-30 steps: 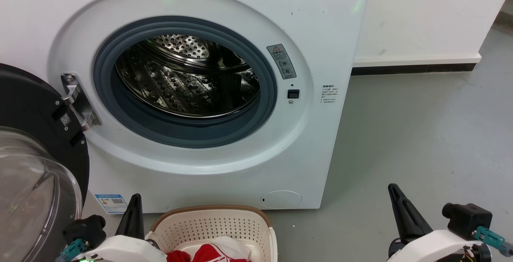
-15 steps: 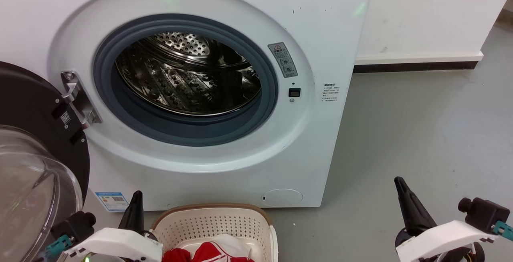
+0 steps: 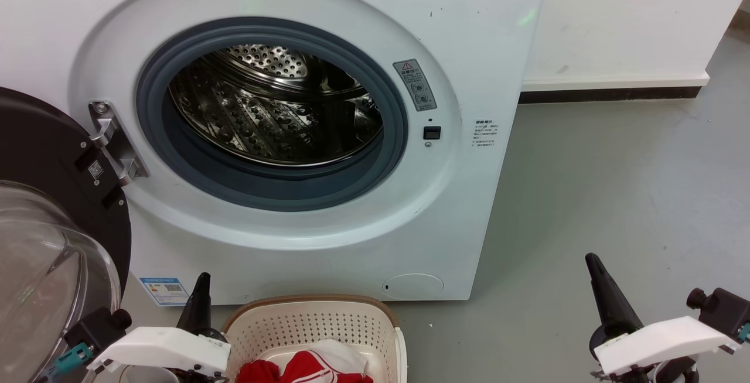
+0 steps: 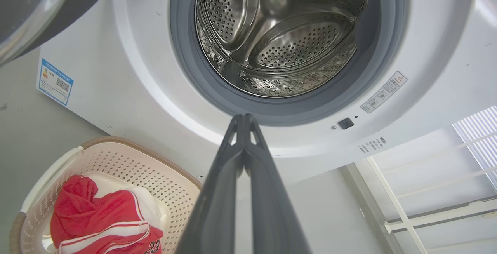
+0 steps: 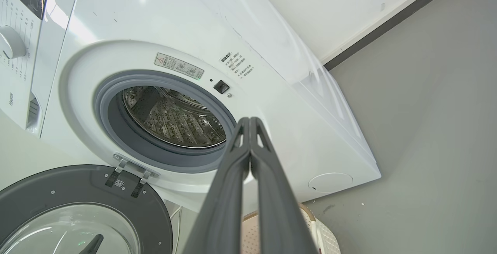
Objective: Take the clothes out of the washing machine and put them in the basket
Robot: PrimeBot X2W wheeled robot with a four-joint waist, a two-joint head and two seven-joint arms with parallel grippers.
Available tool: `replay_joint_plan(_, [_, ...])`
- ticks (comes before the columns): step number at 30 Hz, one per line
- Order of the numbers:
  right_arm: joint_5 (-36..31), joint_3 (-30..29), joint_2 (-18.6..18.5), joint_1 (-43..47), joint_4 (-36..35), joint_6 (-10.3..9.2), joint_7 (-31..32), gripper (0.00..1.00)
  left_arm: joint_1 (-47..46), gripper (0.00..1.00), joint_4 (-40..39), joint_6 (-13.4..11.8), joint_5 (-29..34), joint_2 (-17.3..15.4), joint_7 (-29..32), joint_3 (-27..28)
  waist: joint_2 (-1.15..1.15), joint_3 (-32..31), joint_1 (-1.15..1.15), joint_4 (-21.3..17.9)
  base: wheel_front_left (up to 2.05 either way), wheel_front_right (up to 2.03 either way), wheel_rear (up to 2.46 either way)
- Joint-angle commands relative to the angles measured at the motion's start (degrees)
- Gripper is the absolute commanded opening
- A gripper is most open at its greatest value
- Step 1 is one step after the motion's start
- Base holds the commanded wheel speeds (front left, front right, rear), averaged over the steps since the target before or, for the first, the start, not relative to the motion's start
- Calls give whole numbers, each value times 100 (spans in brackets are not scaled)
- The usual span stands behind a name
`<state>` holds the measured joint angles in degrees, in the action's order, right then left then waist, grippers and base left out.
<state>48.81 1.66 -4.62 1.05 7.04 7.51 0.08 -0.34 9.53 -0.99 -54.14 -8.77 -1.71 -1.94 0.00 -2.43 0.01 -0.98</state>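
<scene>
Red clothes in basket at six o'clock, below open washing machine. At seven left pincer, at five right pincer, both closed, gripping nothing.

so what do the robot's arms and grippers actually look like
Both match. The left gripper and right gripper each have two long dark grey fingers tapering to a point, with small triangular cut-outs near the tips. Behind them sits a white angular wrist shell with a black block at its side; the left one carries a teal connector.
</scene>
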Motion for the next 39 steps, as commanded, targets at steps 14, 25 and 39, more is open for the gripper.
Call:
replay_joint_plan(14, [1191,-128,-48,-319,125,-1,95,0,-266,0,73,227,-970,126,200,231,0,47,-1,18,0,0,0])
replay_joint_plan(25, [1843,-205,-49,-407,232,-1,153,0,-334,0,145,353,-1516,213,317,354,0,80,-1,30,0,0,0])
replay_joint_plan(39, [2664,-310,-41,-510,367,-2,238,0,-430,0,236,508,-2207,324,469,505,0,125,-1,47,0,0,0])
